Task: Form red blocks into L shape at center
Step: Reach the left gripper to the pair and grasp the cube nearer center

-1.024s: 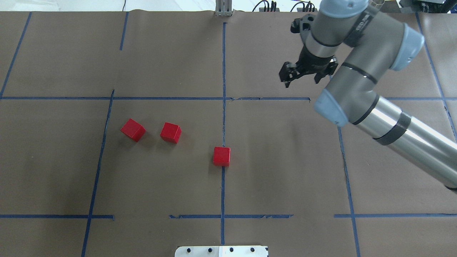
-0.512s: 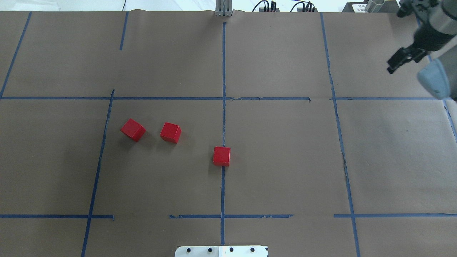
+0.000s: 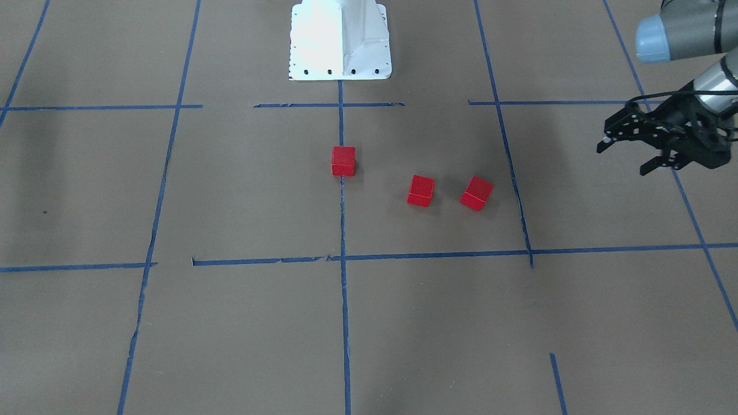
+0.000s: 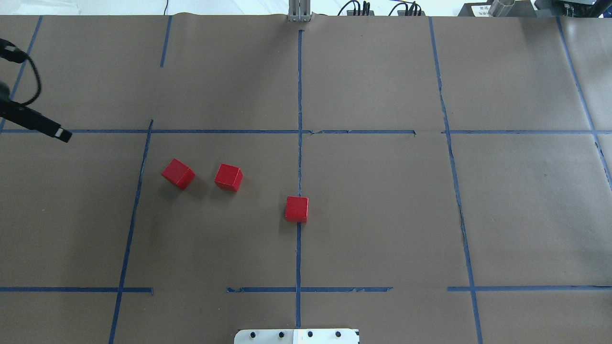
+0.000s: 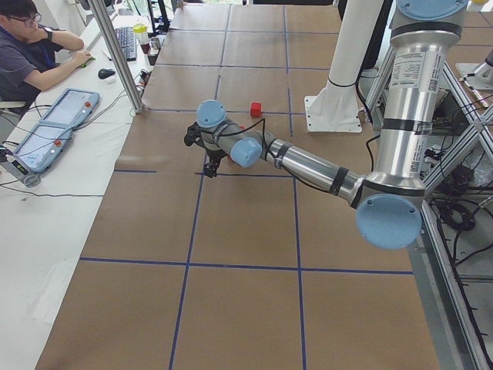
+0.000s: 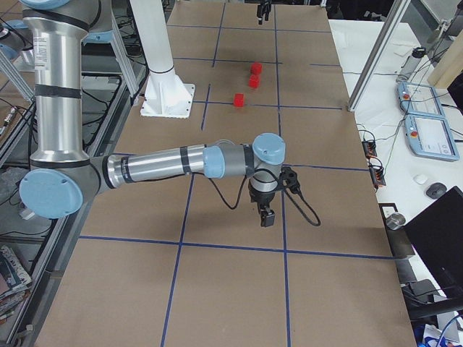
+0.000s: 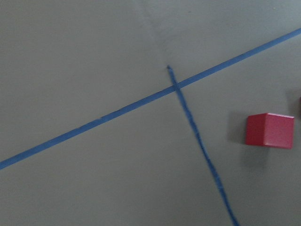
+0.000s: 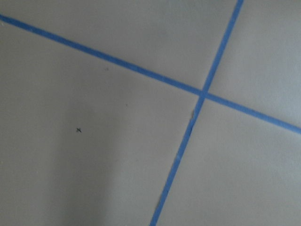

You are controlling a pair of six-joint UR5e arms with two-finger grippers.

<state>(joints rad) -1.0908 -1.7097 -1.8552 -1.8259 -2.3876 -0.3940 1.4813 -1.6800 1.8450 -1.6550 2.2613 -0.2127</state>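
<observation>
1 red block (image 4: 297, 209) sits on the blue tape line (image 4: 299, 86); the other 2 red blocks (image 4: 228, 177) lie off that line toward the left tool (image 3: 624, 159), spread wide, empty, the nearer one.

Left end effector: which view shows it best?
Exterior front-facing: the left end effector shows nearly whole, both fingers spread, holding nothing. Overhead catches only one finger at its left edge. Exterior left has it small and partly hidden; exterior right, tiny and far. Its wrist view shows a block, not the fingers.
</observation>
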